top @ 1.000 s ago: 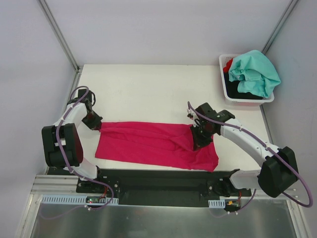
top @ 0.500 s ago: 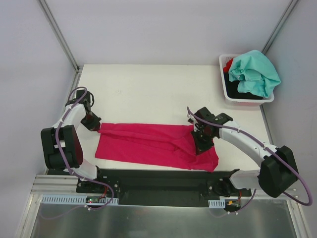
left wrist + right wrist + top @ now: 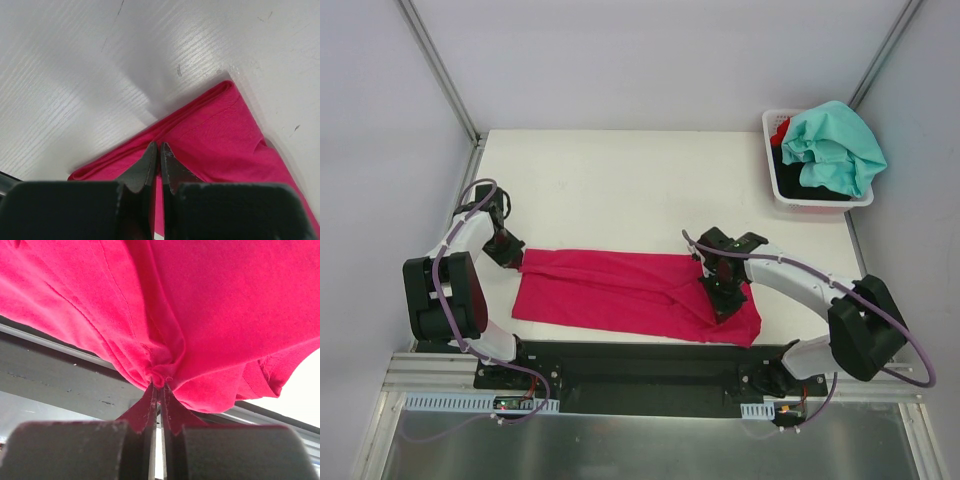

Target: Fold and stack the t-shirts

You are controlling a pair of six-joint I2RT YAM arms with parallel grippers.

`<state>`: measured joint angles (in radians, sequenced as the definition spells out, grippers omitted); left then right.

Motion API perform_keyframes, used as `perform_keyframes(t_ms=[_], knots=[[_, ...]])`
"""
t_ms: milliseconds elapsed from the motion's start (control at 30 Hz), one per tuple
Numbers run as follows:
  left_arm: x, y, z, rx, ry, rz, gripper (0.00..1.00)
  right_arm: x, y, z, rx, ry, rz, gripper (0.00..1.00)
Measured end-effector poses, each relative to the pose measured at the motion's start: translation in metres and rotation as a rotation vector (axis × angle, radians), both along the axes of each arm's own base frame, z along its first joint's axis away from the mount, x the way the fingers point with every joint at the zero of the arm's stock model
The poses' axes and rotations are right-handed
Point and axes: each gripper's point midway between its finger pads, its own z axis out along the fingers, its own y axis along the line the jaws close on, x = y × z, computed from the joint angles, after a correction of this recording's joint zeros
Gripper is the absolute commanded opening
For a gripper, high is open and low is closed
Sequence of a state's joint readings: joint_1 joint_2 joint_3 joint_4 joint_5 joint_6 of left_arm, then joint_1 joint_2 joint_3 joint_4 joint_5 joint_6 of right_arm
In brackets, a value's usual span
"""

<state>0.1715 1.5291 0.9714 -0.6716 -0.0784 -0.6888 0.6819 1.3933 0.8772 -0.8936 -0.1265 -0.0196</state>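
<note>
Op1: Right tool (image 3: 719,297) has edged toward frame bottom since 1.0 s ago, dragging cloth with it. Grip?
Op2: Clenched on a bunched fold of the magenta t-shirt (image 3: 610,290).
Op1: Left tool (image 3: 159,146)?
Op2: Unmoved, pinched shut on the shirt's upper-left corner. Shirt spread across lower centre of the surface (image 3: 620,180). Teal t-shirt (image 3: 835,145) heaped in the basket (image 3: 770,165), upper right.

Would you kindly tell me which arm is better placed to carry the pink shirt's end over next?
Right, likely: the right gripper is shut on a raised bunch of the magenta shirt; the left gripper only pinches a flat corner.
</note>
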Motion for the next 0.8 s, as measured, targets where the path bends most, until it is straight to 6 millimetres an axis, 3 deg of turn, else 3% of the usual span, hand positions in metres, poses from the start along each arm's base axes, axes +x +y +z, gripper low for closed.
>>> perform_keyframes(t_ms=[133, 233, 267, 300, 400, 600, 800], knots=[[0.000, 0.000, 0.000, 0.000, 0.000, -0.004, 0.21, -0.004, 0.005, -0.005, -0.031, 0.021, 0.019, 0.06], [0.000, -0.002, -0.001, -0.008, -0.001, -0.013, 0.45, -0.002, 0.010, -0.005, -0.039, 0.018, 0.025, 0.15], [0.000, -0.002, -0.001, -0.008, -0.003, -0.016, 0.47, 0.000, 0.012, -0.005, -0.040, 0.016, 0.026, 0.18], [0.000, -0.002, 0.000, -0.009, -0.007, -0.018, 0.61, 0.001, 0.013, -0.004, -0.044, 0.013, 0.027, 0.23], [0.002, -0.002, 0.006, -0.007, -0.032, -0.023, 0.74, 0.005, 0.017, -0.003, -0.053, 0.003, 0.026, 0.37], [0.005, -0.002, 0.021, 0.003, -0.091, -0.027, 0.77, 0.011, 0.020, -0.001, -0.093, -0.006, 0.038, 0.49], [0.011, -0.003, 0.035, -0.001, -0.125, -0.030, 0.79, 0.016, 0.014, 0.002, -0.176, -0.025, 0.059, 0.52]])
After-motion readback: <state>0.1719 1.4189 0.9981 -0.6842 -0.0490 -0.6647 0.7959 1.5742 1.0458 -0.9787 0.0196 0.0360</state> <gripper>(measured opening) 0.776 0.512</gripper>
